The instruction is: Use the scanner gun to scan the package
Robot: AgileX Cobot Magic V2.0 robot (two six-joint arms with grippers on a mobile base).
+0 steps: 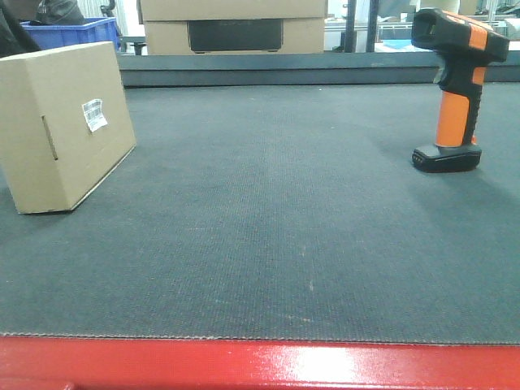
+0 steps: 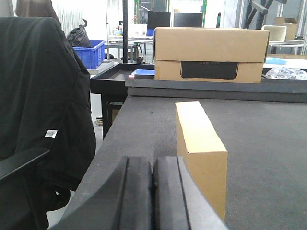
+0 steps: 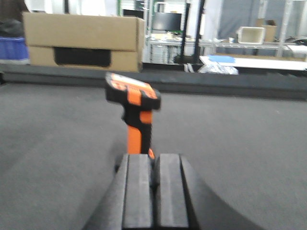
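Package (image 1: pixel 61 126) on the near left of the dark mat (image 1: pixel 268 236), standing upright on a long narrow side, white barcode label (image 1: pixel 94 114) turned toward the middle, probably so a scan beam can reach it. Scanner gun (image 1: pixel 453 85) upright on its flat base at the far right, well apart, handle free for grasping. Left gripper (image 2: pixel 152 191) clenched on nothing, just beside the package; right gripper (image 3: pixel 154 191) likewise pressed together and empty, near the scanner. Blue bin (image 1: pixel 71 32) far left, black bag visible at its top.

Matte black tools (image 2: pixel 153 191) (image 3: pixel 154 191) with paired flat, blocky rectangular fingers (image 3: pixel 137 191)
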